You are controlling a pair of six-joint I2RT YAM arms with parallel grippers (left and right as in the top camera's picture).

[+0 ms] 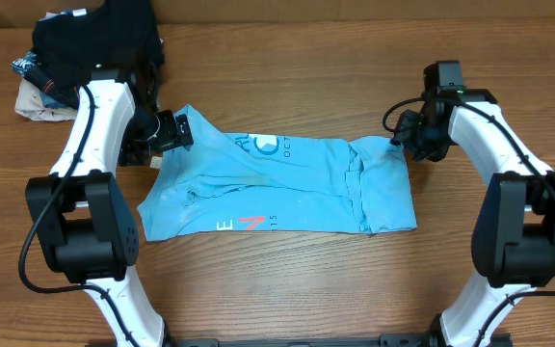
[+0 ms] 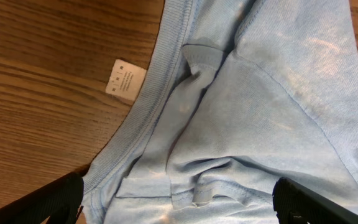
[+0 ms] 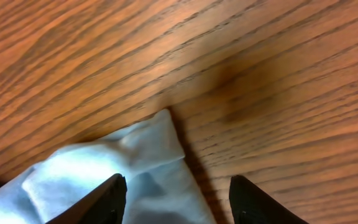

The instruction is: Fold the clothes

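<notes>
T-shirt [image 1: 287, 188] lies mid-table [image 1: 287, 280], part-folded. Soft, light, floppy cotton; prob. sags unless pinched at hems/corners. Left gripper [image 1: 173, 130], spread wide, over collar [image 2: 142, 118] at 10 o'clock. Right gripper [image 1: 408, 133], jaws apart, over corner [image 3: 154, 143] at 2 o'clock.

We see a wooden table [image 1: 287, 275] with brown, streaked grain. A light blue T-shirt [image 1: 277, 188] lies spread across its middle as a wide, rumpled rectangle, with layers overlapping towards its right end. Red and white lettering shows along its near edge and a blue print along its far edge. The shirt's white neck label [image 2: 124, 81] rests on the wood just beside the collar. At the far left corner sits a pile of dark garments [image 1: 94, 39], touching a pale crumpled cloth [image 1: 37, 101].
</notes>
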